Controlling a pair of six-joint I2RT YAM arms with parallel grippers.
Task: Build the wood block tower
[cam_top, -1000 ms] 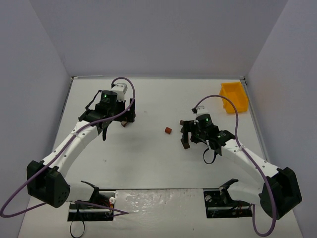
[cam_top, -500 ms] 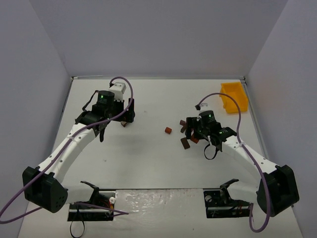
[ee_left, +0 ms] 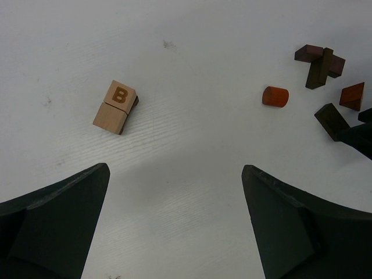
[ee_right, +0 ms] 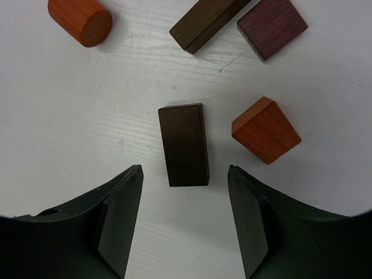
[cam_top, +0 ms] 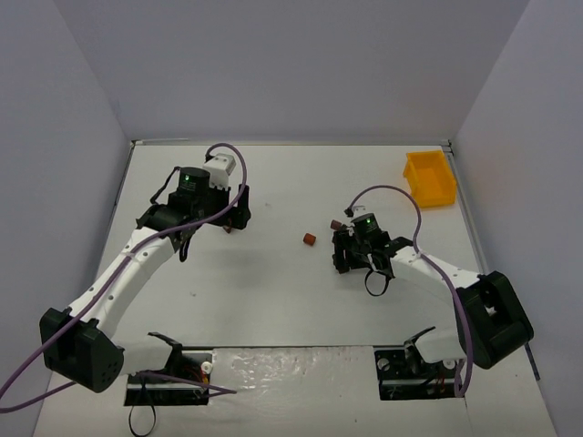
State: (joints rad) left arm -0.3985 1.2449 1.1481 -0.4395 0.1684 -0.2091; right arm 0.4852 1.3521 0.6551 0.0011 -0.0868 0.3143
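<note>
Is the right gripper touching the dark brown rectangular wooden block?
Apart. Right wrist view shows white table between the dark brown rectangular wooden block and both fingers.

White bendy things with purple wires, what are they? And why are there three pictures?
They are two robot arms bolted to a white table, each ending in a two-finger pincher called a gripper. The big picture looks down from a camera above and behind them. The other two come from cameras on the wrists, so the black shapes at the bottom are each arm's own fingers. On the table lie small wood blocks: a tan one marked B near the left gripper, an orange cylinder, a reddish wedge and dark pieces by the right. A yellow bin sits in the far corner. Nothing is held: the left gripper is wide open, and the right gripper stands open around a dark brown block, not touching it.
</note>
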